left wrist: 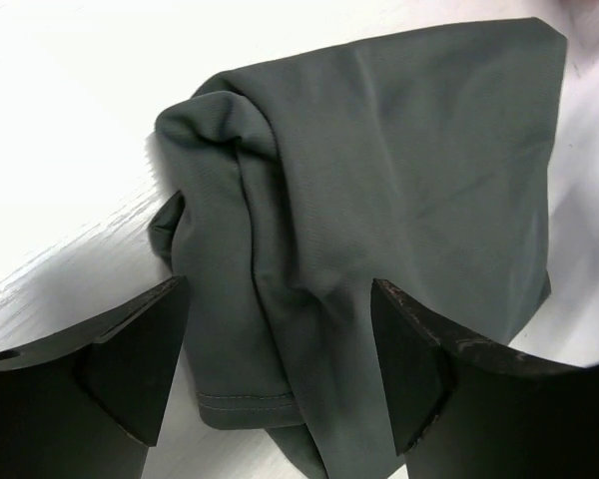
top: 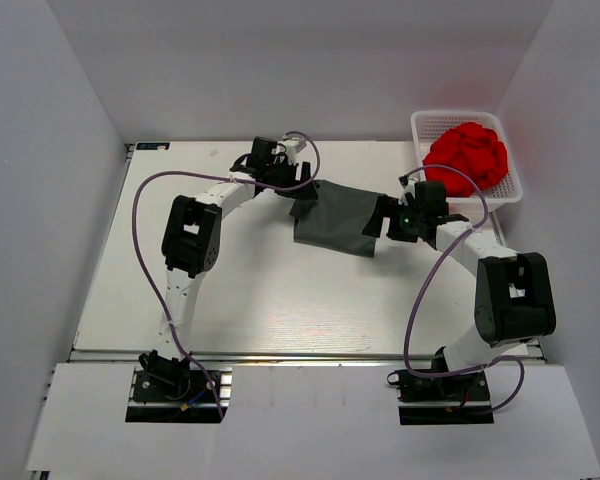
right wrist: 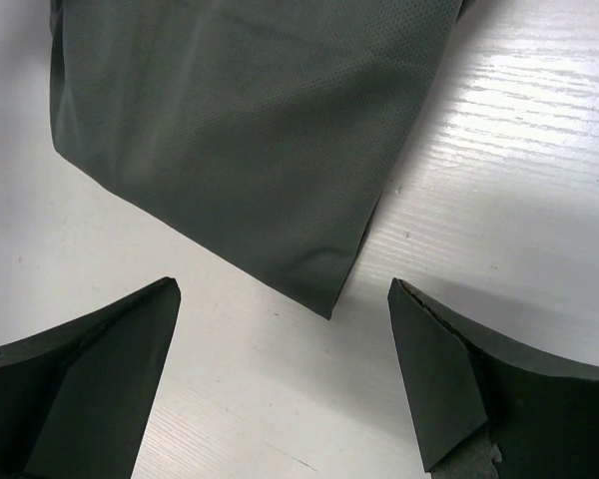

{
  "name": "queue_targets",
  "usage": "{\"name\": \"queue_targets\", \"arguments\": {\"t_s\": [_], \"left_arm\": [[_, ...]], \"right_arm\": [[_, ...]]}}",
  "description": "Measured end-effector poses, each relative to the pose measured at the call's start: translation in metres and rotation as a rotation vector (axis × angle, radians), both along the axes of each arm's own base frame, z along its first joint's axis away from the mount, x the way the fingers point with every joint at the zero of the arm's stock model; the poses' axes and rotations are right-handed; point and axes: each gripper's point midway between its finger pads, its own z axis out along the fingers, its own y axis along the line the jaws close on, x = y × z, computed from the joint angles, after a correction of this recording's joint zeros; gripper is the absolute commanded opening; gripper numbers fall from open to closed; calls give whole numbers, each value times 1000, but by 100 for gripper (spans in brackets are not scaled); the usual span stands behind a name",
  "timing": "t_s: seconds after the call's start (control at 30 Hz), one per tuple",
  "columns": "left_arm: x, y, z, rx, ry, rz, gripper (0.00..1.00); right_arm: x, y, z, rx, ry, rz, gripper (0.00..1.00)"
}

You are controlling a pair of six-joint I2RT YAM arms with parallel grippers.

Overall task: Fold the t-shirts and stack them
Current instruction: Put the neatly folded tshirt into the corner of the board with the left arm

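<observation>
A dark charcoal-grey t-shirt [top: 335,220] lies folded into a small rectangle at the middle of the white table. My left gripper [top: 298,198] stands at its left end, open. In the left wrist view the t-shirt [left wrist: 399,170] shows a bunched, rolled fold with a stitched hem lying loose between the fingers of the left gripper [left wrist: 280,299]. My right gripper [top: 385,216] is at the shirt's right end, open. In the right wrist view the smooth t-shirt [right wrist: 250,130] ends in a corner just ahead of the right gripper [right wrist: 285,289], over bare table.
A white plastic basket [top: 420,125] stands at the back right with a crumpled red cloth [top: 467,155] in it. White walls close in the table on three sides. Purple cables loop beside both arms.
</observation>
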Motion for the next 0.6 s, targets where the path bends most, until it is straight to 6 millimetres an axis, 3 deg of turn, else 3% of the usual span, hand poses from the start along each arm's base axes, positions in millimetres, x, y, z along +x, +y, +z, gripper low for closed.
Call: {"name": "queue_targets", "arguments": {"t_s": [0.3, 0.4, 0.53, 0.6], "left_arm": [[-9, -9, -5, 4, -2, -45, 81], [-14, -14, -12, 22, 3, -54, 75], [-17, -14, -30, 62, 24, -50, 55], [-17, -16, -33, 67, 23, -48, 39]], "right_arm": [[-3, -2, -6, -12, 23, -3, 91], [-3, -2, -6, -15, 22, -4, 91], [-3, -3, -6, -17, 24, -4, 91], [-3, -3, -6, -18, 24, -4, 91]]}}
